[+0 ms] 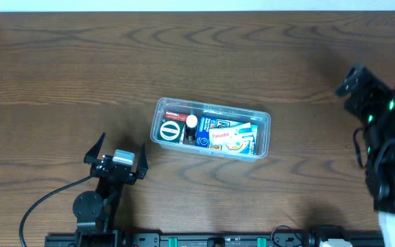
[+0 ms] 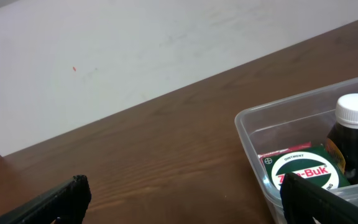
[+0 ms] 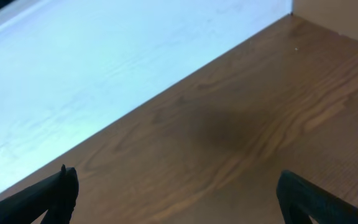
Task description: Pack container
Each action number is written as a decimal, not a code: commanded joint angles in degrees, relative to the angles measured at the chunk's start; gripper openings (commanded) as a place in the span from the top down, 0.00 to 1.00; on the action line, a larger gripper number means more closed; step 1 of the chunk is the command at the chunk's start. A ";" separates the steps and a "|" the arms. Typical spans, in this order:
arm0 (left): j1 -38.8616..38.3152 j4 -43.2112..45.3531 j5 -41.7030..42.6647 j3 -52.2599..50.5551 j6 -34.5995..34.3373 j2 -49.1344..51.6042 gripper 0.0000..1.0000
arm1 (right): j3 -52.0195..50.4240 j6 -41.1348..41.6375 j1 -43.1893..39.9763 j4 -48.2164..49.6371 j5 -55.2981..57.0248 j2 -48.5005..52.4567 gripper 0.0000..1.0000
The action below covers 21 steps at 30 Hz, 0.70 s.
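Note:
The clear plastic container [image 1: 214,106] sits mid-table. Inside it lie a green box [image 1: 172,130], a red box [image 1: 175,115], a dark bottle with a white cap [image 1: 192,123] and a blue printed carton [image 1: 230,134]. My left gripper [image 1: 118,156] stands open on the table, below and left of the container and apart from it. In the left wrist view the container's corner [image 2: 248,122], the green box and the bottle [image 2: 354,132] lie beside my right finger [image 2: 316,202]; nothing is between the jaws [image 2: 182,199]. My right gripper [image 1: 357,84] is raised at the far right, open and empty [image 3: 179,193].
Brown wood table [image 1: 81,62] all round. The white wall meets the table's far edge [image 2: 135,56]. The left arm's black cable [image 1: 40,206] trails near the front edge, by the black rail [image 1: 204,240].

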 commanded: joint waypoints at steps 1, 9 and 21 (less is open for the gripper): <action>0.24 -2.08 0.37 -0.98 -0.94 -0.39 0.02 | -7.76 -0.72 1.92 0.74 4.44 -5.22 0.01; 0.24 -2.08 0.37 -0.98 -0.94 -0.39 0.02 | -30.88 -22.88 2.05 19.41 -9.18 -19.85 0.01; 0.24 -2.08 0.37 -0.98 -0.94 -0.39 0.02 | -54.16 -37.77 -0.55 40.54 -22.62 -34.69 0.01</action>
